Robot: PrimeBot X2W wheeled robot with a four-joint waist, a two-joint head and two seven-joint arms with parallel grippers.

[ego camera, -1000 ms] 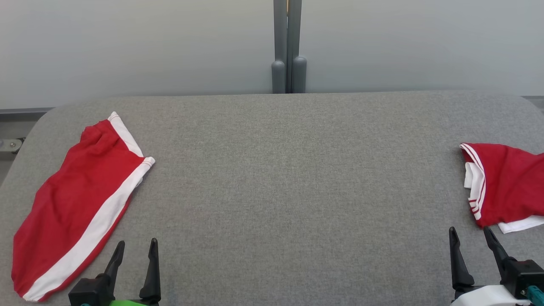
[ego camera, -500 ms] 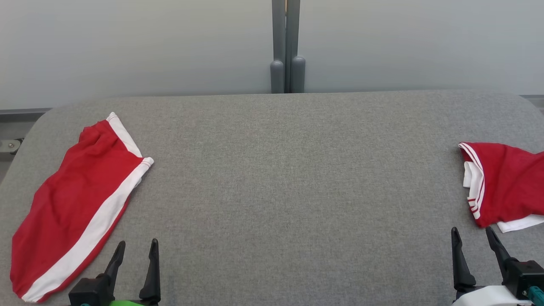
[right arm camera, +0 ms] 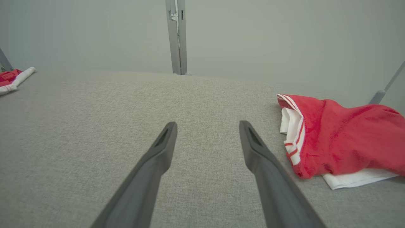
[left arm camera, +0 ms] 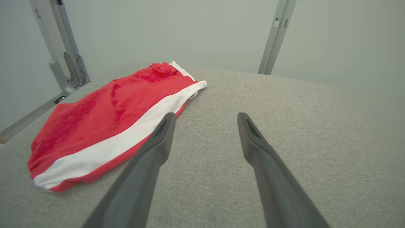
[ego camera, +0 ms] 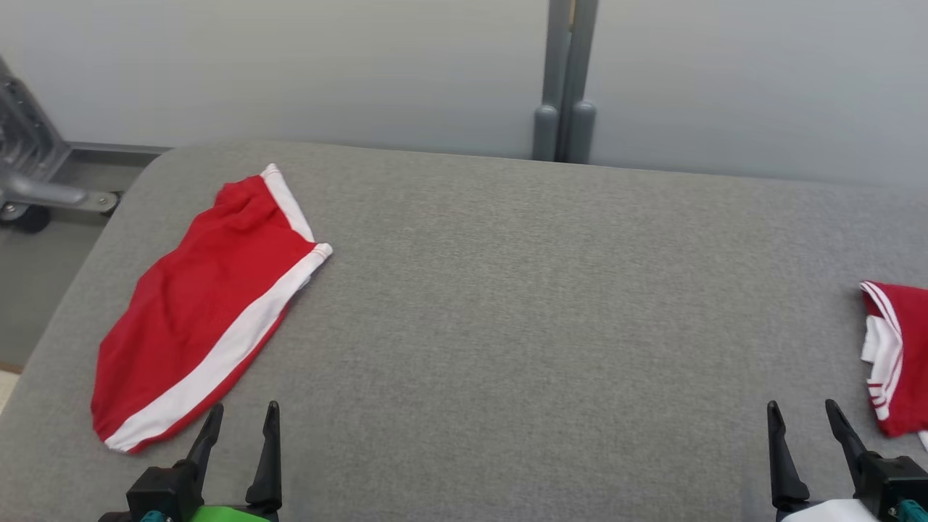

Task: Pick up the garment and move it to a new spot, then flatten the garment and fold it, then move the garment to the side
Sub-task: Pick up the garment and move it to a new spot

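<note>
Red shorts (ego camera: 210, 319) lie on grey table (ego camera: 507, 290); left hand (ego camera: 244, 406) and right hand (ego camera: 801, 403) spread apart, empty.

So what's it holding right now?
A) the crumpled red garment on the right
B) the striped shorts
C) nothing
C: the left gripper and right gripper are both open over the bare table, apart from the shorts and the red garment.

Grey padded table (ego camera: 507, 304), grey post (ego camera: 558, 72)
</note>
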